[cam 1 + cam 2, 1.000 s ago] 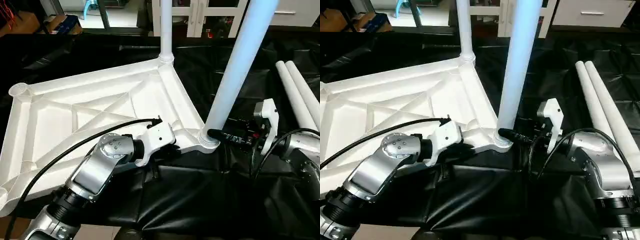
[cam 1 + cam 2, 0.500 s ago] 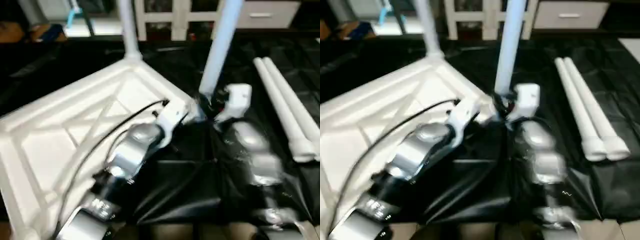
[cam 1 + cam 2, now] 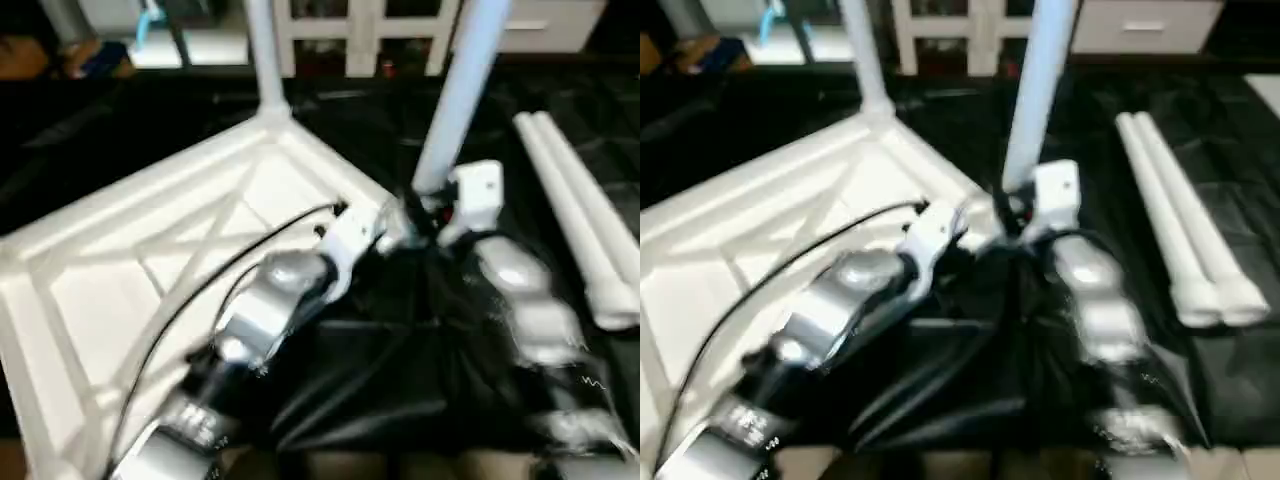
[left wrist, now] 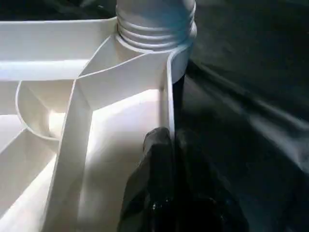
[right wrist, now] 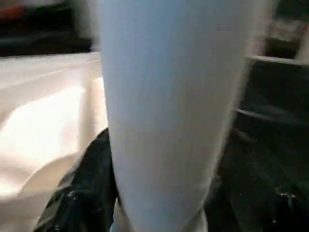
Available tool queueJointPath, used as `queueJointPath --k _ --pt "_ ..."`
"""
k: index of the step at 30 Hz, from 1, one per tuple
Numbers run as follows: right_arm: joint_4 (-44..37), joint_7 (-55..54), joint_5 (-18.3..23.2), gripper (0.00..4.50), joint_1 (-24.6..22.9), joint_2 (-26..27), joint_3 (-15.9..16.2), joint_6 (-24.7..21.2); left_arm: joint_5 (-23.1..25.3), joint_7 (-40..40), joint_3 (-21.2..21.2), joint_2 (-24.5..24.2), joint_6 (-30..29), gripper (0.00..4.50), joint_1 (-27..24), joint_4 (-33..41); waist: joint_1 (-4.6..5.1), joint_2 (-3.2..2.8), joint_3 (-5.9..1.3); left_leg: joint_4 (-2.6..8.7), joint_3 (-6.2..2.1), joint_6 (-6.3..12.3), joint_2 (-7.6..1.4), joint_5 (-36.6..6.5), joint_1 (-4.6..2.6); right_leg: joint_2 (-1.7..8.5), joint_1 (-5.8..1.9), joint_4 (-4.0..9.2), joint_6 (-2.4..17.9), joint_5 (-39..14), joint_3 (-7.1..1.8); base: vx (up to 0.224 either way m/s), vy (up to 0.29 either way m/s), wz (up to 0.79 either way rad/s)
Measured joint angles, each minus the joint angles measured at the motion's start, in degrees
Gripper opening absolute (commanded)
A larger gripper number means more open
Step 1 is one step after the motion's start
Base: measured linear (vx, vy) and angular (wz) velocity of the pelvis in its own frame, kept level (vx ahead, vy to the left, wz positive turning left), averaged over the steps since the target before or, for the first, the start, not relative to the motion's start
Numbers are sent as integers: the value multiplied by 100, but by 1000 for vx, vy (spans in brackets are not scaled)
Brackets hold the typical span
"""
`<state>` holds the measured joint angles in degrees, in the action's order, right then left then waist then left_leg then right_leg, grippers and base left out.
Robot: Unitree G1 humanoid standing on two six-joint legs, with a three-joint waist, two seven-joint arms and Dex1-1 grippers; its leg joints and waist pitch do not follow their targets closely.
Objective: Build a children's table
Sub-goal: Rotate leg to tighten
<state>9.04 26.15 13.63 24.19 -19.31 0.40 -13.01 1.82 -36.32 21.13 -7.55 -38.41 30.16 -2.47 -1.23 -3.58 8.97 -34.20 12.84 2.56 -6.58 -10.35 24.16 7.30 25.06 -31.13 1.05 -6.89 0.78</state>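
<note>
Two white tube legs [image 3: 465, 90] already stand upright in corner sockets of the children's table top [image 3: 150, 250], which lies upside down so that its X-shaped ribs and raised rim face up. One leg rises from the far corner [image 3: 262, 50] and the other from the near corner, close to both grippers. Two more legs [image 3: 575, 200] lie side by side and touching each other, well apart from the top on the robot's right.

Everything rests on a crinkled black plastic sheet [image 3: 380, 370] that covers the work surface. Behind it there are white cabinet frames [image 3: 370, 20] and a dim room.

In the left wrist view the threaded base of the near leg sits in its round socket [image 4: 155, 29], where the ribs of the top meet. The left gripper [image 4: 166, 145] is closed, with its black fingers together over the rim of the top just beside this socket; I cannot tell if it grips the rim. The right gripper [image 5: 159, 193] has its fingers on either side of the near leg, low down by the socket, but whether they press on the tube or stand free of it I cannot tell
</note>
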Motion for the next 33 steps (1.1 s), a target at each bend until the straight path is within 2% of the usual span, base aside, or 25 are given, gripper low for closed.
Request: queueJointPath --k 3,5,10,18,21,24,26,33 --pt "-395 632 258 293 -110 -368 9 -120 -58 -324 46 -265 191 0 -109 169 -87 -33 -9 10 4 32 -2 11 3 2 2 -7 20 15 4 73 -11 8" --pt "-739 1341 467 293 -354 -880 28 -173 -143 -579 85 -577 382 0 -290 394 -129 -34 -10 25 0 41 -2 -3 2 1 0 -6 23 -11 10 66 -6 4" --pt "-875 2363 745 293 -734 -1469 13 -327 -248 -1010 119 -1057 715 0 -522 658 -126 -34 -10 28 -1 54 -3 -11 1 1 3 -13 30 -29 11 22 -2 1" --pt "-833 2745 1004 279 -670 -1480 7 -534 -273 -1222 150 -1158 780 0 -561 660 -101 -34 -10 22 13 7 -4 -8 -8 2 -18 -11 26 -31 -8 0 0 0" --pt "-823 2859 1149 249 -636 -1414 7 -567 -328 -1264 179 -1188 808 0 -564 660 -106 -34 -10 21 12 7 -4 -7 -7 3 -19 -13 27 -30 -7 0 0 0" --pt "-765 2959 1150 232 -628 -1394 10 -568 -341 -1352 213 -1205 853 0 -567 664 -121 -34 -10 20 13 11 -4 -5 -7 5 -22 -22 29 -29 -7 0 0 0" --pt "-761 2985 1150 204 -624 -1395 3 -569 -342 -1382 221 -1214 886 0 -567 667 -125 -34 -10 19 12 21 -4 1 -7 5 -23 -25 29 -29 -4 0 0 0" --pt "-761 2917 1144 191 -626 -1329 0 -576 -337 -1397 216 -1264 901 0 -566 665 -110 -35 -11 19 11 30 -4 7 -8 5 -20 -31 28 -29 -4 0 0 0"
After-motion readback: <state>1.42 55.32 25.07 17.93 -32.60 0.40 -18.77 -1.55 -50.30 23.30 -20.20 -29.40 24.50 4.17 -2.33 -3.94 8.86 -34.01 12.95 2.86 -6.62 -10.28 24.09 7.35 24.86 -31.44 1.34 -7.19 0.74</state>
